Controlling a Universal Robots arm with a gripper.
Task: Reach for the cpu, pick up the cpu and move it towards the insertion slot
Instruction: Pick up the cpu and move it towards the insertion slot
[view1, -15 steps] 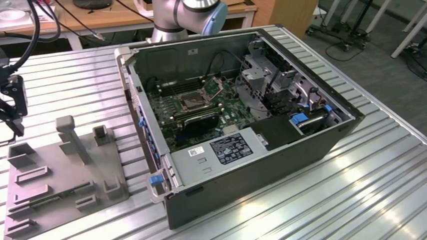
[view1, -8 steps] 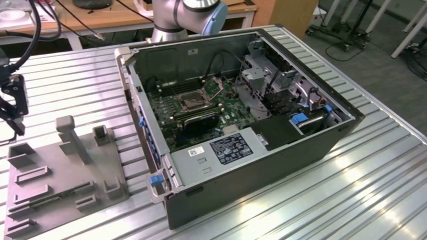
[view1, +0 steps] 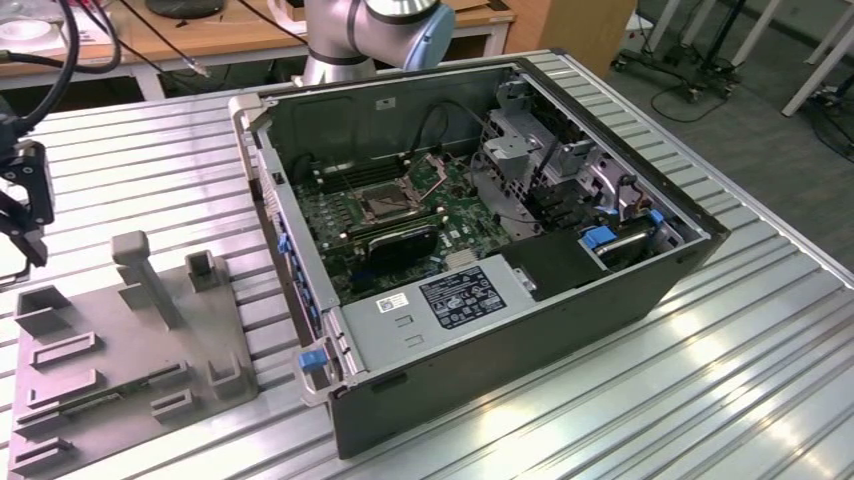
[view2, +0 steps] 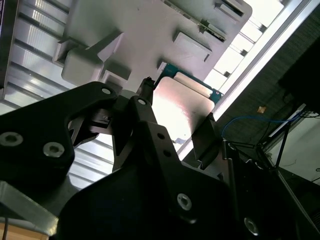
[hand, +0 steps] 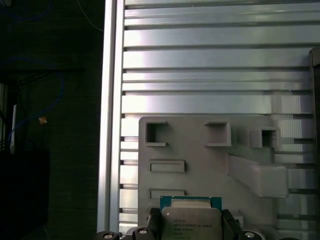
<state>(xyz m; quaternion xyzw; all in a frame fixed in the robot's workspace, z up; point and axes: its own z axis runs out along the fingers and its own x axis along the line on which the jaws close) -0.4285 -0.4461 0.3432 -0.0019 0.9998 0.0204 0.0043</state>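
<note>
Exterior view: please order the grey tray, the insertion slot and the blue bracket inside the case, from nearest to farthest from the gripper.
1. grey tray, just under the gripper, which grips the cpu.
2. insertion slot, middle of the view.
3. blue bracket, far toward the exterior view's right.

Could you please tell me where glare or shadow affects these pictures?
Second wrist view: glare whitens the cpu face, and the hand is dark against it. First wrist view: the table slats shine beside deep shadow. Exterior view: bright streaks on the table by the computer case.

Silver arm (view1: 350, 32) with blue joint cap (view1: 427, 35); black, screw-studded pincer (view2: 177, 107).
</note>
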